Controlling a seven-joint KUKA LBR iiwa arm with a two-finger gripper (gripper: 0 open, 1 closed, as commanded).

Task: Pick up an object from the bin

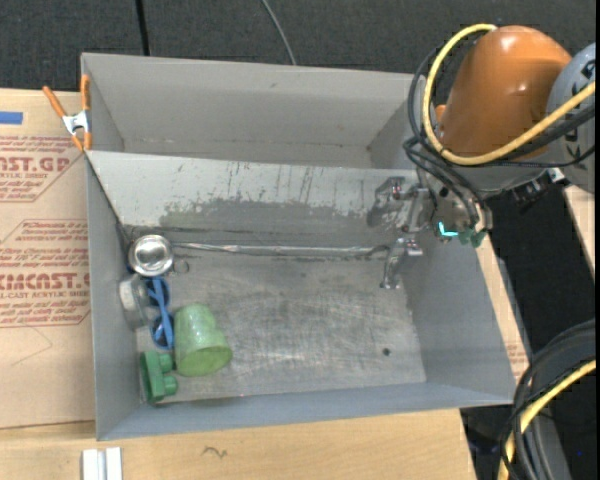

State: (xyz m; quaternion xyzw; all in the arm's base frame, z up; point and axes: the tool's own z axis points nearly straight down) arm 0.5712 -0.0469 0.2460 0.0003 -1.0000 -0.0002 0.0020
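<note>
My gripper [392, 268] hangs over the right of the bin [280, 118]; spread or closed, I cannot tell. Close together, at left, lie five things: one silver can [151, 255], one blue clip [160, 313], one pale cup [202, 341], one green block [158, 378], one grey lump [132, 296]

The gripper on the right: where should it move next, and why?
Probably leftward: the gripper hangs over bare floor at the right of the bin, while the green cup, blue piece and silver cup lie heaped at its left wall.

Claw [396, 261] hangs by bin's [280, 108] right wall, far from green cup [200, 340].
</note>
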